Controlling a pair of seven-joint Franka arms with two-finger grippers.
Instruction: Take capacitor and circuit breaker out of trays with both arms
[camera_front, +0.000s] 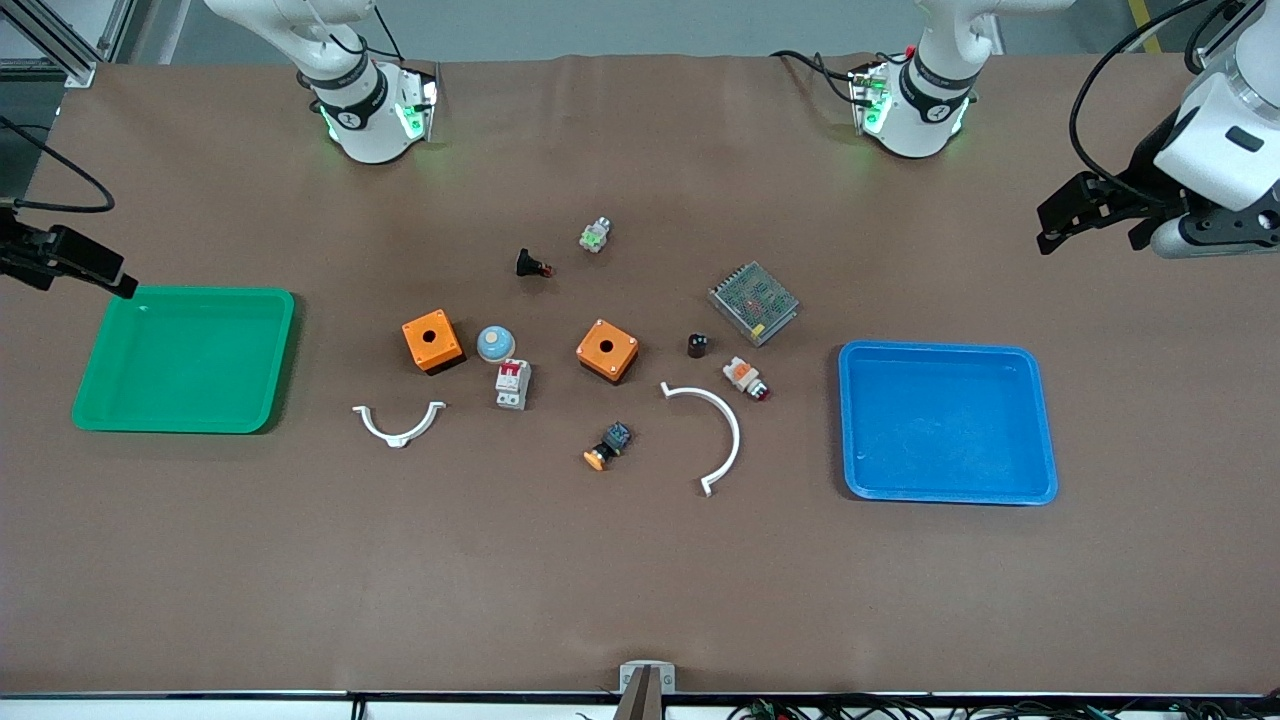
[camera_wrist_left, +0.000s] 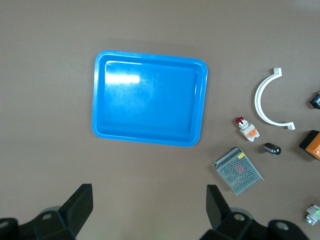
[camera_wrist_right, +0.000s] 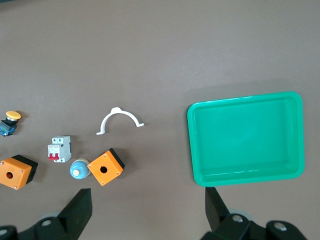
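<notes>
The capacitor (camera_front: 697, 345), a tiny black cylinder, stands on the table between an orange box and the blue tray (camera_front: 940, 347); it also shows in the left wrist view (camera_wrist_left: 272, 148). The breaker (camera_front: 513, 383), a light-grey block with red levers, lies just nearer the camera than a blue-domed part; it also shows in the right wrist view (camera_wrist_right: 59, 149). My left gripper (camera_front: 1088, 238) is open and empty, up over the left arm's end of the table (camera_wrist_left: 148, 200). My right gripper (camera_front: 70, 275) is open and empty, over the table by the green tray (camera_front: 180, 292).
Two orange boxes (camera_front: 433, 341) (camera_front: 607, 350), a blue-domed part (camera_front: 495, 343), two white arc pieces (camera_front: 399, 425) (camera_front: 715, 430), a metal mesh unit (camera_front: 753, 302), a white-orange part (camera_front: 746, 378), a black button part (camera_front: 531, 264) and a black-blue part (camera_front: 608, 446) lie mid-table.
</notes>
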